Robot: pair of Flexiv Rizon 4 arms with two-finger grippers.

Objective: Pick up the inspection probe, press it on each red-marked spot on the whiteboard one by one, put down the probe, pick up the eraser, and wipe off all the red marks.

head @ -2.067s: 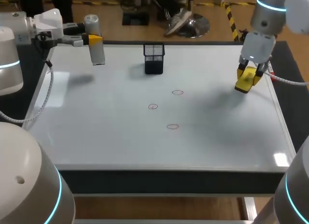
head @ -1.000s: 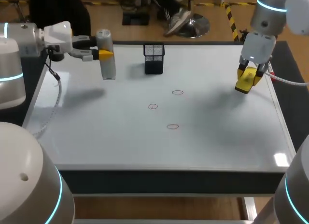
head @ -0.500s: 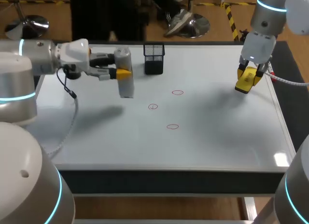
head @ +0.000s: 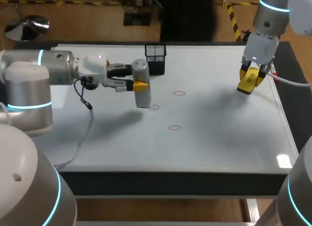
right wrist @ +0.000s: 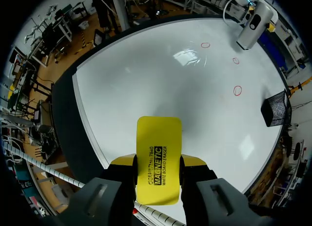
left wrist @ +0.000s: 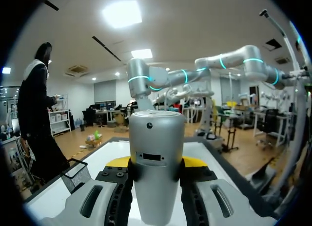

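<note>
The inspection probe (head: 141, 84), a silver cylinder, hangs upright with my left gripper (head: 140, 84) shut on its middle. Its lower end is just left of the middle red mark (head: 154, 107) on the whiteboard (head: 97, 138); I cannot tell whether it touches. Two more red circles (head: 179, 93) (head: 174, 127) lie farther right, one nearer the back and one nearer the front. In the left wrist view the probe (left wrist: 156, 162) fills the gap between the yellow tips. My right gripper (head: 249, 79) is shut on the yellow eraser (head: 247, 81) above the board's right side. The right wrist view shows the eraser (right wrist: 158, 153) and the far probe (right wrist: 248, 33).
A black mesh basket (head: 155, 58) stands at the back middle of the board, just behind the probe; it also shows in the right wrist view (right wrist: 275, 109). A pale cable (head: 292, 82) runs along the board's right edge by the right gripper.
My left arm has carried the probe from the back left corner rightward and forward to the middle red mark. The right arm and eraser have kept still.
</note>
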